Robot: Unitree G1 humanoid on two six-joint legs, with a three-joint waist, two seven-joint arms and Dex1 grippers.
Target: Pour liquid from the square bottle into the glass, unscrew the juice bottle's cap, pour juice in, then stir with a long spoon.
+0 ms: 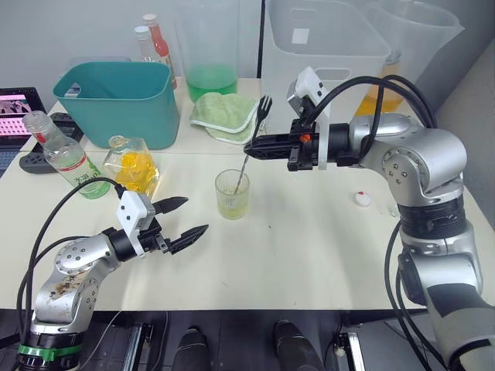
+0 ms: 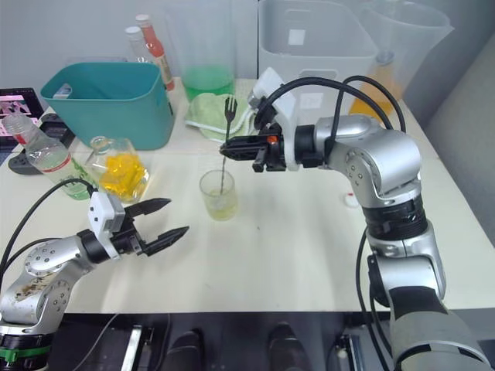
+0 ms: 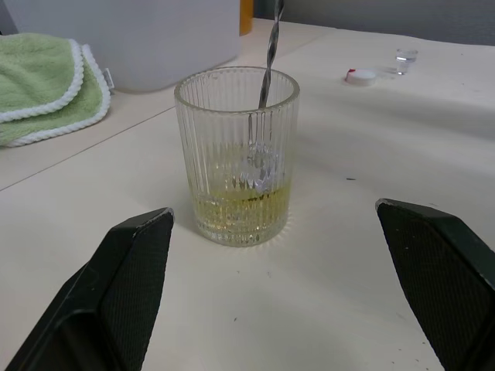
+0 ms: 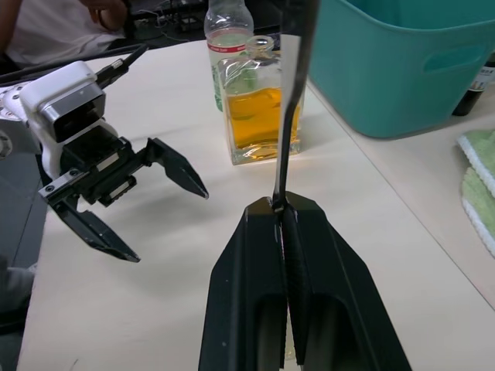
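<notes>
A stirring stage on a pale worktop (image 1: 309, 255): the right gripper (image 1: 251, 147), its two black fingers pressed together on the twisted shaft of a long spoon (image 1: 249, 158), holds the utensil nearly upright with its lower end inside the ribbed glass (image 1: 232, 195) and its forked upper end rising above the fingers. The glass stands near the middle of the worktop and holds a shallow layer of pale yellow liquid; in the left wrist view the spoon's bowl (image 3: 259, 166) sits just above or at that liquid's surface. The left gripper (image 1: 182, 220) hovers near the front edge, to the left of the glass, fingers spread wide and holding nothing, pointed toward the glass without touching it. Toward the left edge the square bottle (image 1: 133, 164), with orange-yellow liquid inside, stands upright just in front of a teal bin (image 1: 116, 104), and the juice bottle (image 1: 62, 154) with a green label stands beside it, its neck apparently uncapped. A small white cap (image 1: 362, 199) lies on the right part of the worktop, well apart from the glass. Judging from the liquid in the glass, the loose cap and the spoon in place, both pours and the unscrewing appear done; what is left is the stirring itself, which looks to be at hand or under way. A green cloth (image 1: 226, 116) lies toward the back edge.
</notes>
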